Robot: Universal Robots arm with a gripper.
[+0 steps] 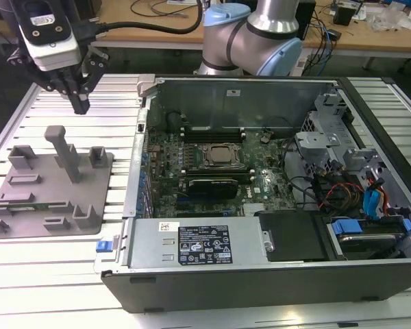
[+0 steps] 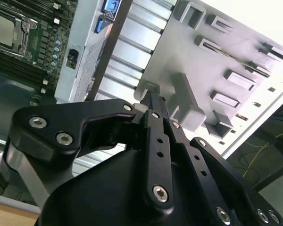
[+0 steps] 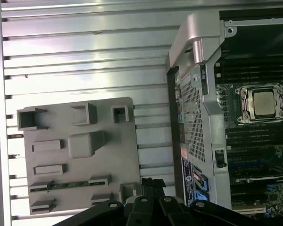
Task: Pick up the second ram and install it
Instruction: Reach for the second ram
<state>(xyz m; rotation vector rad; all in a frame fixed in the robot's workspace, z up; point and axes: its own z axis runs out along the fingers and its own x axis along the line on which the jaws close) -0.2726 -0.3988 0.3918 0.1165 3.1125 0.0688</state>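
The second ram (image 3: 68,184) is a slim green stick lying in a slot of the grey holder tray (image 1: 51,181) on the exterior view's left, beside the open computer case. My gripper (image 1: 79,104) hangs well above the tray's far edge, apart from the stick. Its black fingers (image 2: 153,101) are pressed together and point down with nothing between them. In the first wrist view the fingertips (image 3: 148,184) sit just past the tray's edge, toward the case. The motherboard's memory slots (image 1: 212,131) run along both sides of the square processor socket (image 1: 219,155).
The open case (image 1: 260,205) holds a black-shrouded card (image 1: 212,186), a power supply (image 1: 195,243) along its near side, and drive bays with cables (image 1: 356,192) at the exterior view's right. A tall grey post (image 1: 65,151) rises from the tray. Ribbed aluminium table (image 1: 27,274) surrounds everything.
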